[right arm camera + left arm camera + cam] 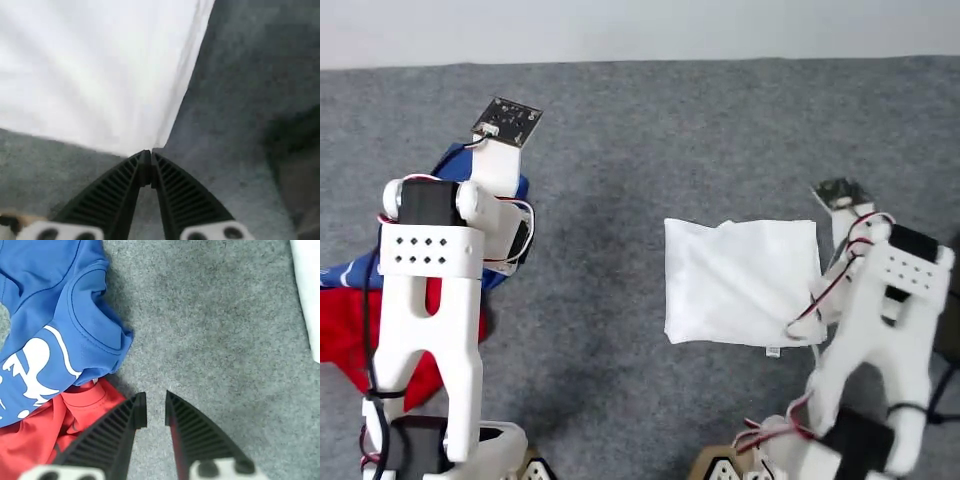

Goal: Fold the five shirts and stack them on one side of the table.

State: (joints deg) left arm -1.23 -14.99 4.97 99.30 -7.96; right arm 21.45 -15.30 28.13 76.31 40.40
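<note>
White shirt: the folded white fabric shirt point(740, 282) lies flat as a rectangle right of centre, with straight edges.
Shirt pile: a rumpled blue printed shirt point(45, 315) overlaps a red shirt point(30, 440) at the table's left side, under the left arm.
Left gripper point(156, 407): fingers a narrow gap apart and holding nothing, over carpet just beside the red shirt's edge.
Right gripper point(148, 167): fingers together at the white shirt's near right corner. Whether they pinch cloth cannot be told.
Open room: the grey carpeted table point(620, 130) shows between the pile and the white shirt, and along the far side.

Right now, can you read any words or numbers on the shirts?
None can be read.
On the blue shirt: a white print, shapes, no clear letters.
On the white shirt: a small tag, too small to read.
</note>
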